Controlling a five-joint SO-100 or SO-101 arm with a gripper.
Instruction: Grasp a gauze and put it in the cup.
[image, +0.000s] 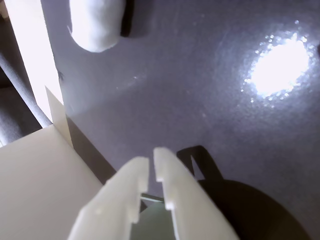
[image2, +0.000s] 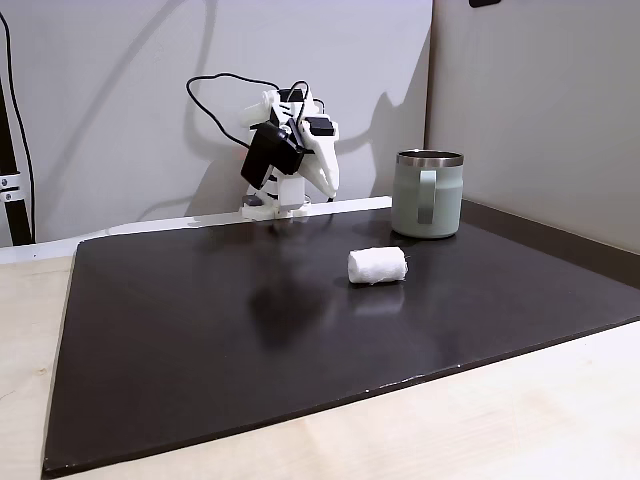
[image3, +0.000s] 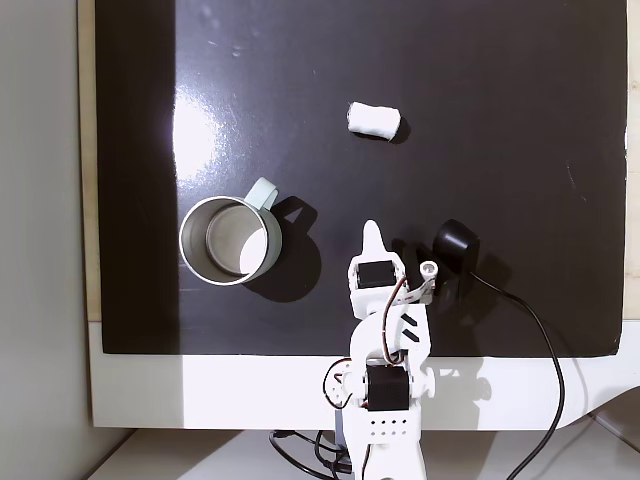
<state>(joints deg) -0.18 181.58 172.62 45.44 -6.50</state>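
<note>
The gauze (image3: 373, 120), a small white fuzzy roll, lies on its side on the black mat; it also shows in a fixed view (image2: 377, 265) and at the top left of the wrist view (image: 97, 25). The cup (image3: 184, 243), a sage-green mug with a metal rim, stands upright and empty, its handle turned toward the gauze (image2: 445, 200). My gripper (image3: 372, 236) is folded back near the arm's base, well short of the gauze and beside the mug. Its white fingers (image: 150, 162) are together with nothing between them. From the front the gripper (image2: 328, 185) points down at the mat's rear edge.
The black mat (image3: 500, 150) covers most of the pale wooden table (image2: 500, 420). White wall panels (image2: 540, 90) close off the back and the mug's side. A black cable (image3: 545, 340) runs from the wrist camera past the arm's base. A bright lamp glare (image: 280, 65) lies on the mat.
</note>
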